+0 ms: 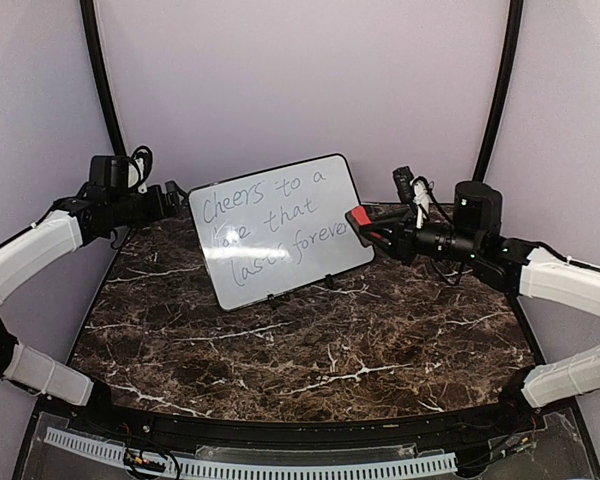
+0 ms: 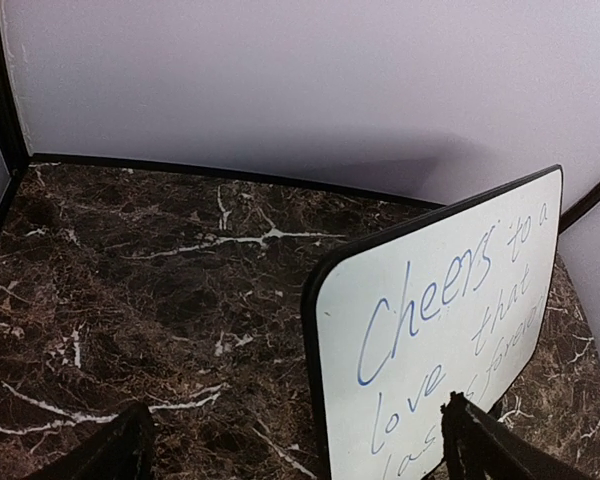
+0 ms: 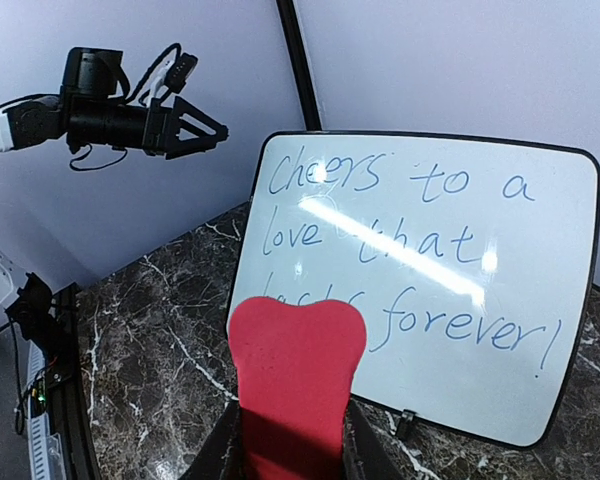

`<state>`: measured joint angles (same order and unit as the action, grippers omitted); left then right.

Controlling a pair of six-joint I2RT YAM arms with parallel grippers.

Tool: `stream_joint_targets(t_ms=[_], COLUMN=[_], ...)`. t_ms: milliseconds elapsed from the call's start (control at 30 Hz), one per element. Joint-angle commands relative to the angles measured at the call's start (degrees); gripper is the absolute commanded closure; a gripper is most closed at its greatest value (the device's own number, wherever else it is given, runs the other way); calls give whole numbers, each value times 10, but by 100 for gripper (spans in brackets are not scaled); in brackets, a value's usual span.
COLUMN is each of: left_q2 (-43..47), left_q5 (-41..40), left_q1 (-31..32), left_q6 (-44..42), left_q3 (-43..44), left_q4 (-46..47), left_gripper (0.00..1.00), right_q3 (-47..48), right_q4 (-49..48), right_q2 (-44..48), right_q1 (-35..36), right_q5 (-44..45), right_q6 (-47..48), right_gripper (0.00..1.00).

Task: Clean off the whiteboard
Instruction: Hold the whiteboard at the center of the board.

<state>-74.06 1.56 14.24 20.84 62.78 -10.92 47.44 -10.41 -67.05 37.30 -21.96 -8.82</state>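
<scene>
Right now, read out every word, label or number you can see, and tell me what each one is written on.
"Cheers to a": top line, handwritten in marker on the whiteboard.
"love that": second line, same board.
"lasts forever!": bottom line, same board. In the right wrist view the red eraser hides part of "lasts", but the top view shows the whole word.
No other text, label, brand or number can be made out anywhere else.

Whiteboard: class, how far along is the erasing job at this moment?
Done: the right pincer grips the red eraser, brought up to the whiteboard's right edge. In hand: the left pincer stands open at the board's upper left edge. Left: all the wiping, as the writing looks whole.
</scene>
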Motion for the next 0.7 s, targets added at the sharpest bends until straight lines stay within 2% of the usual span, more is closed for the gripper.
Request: stream_joint_targets(t_ms=[0, 133, 233, 467, 667], left_q2=[-19, -44, -73, -107, -137], left_q5=[117, 200, 255, 291, 337], left_q1=[-34, -65, -83, -89, -118], left_q6=[-48, -48, -43, -60, -44], left_q3=[22, 16, 32, 34, 36], left_q4=[33, 94, 130, 171, 214], left_gripper=[1, 3, 8, 14, 21], right_q3=[20, 23, 31, 34, 43], right_q4=[-21, -38, -40, -36, -19], right_q2=[0, -9, -22, -26, -34], right_q1=[11, 14, 17, 22, 23], right_q5=[-26, -43, -54, -64, -64], right_q6=[11, 9, 9, 6, 4], right_gripper=[82, 82, 82, 82, 82])
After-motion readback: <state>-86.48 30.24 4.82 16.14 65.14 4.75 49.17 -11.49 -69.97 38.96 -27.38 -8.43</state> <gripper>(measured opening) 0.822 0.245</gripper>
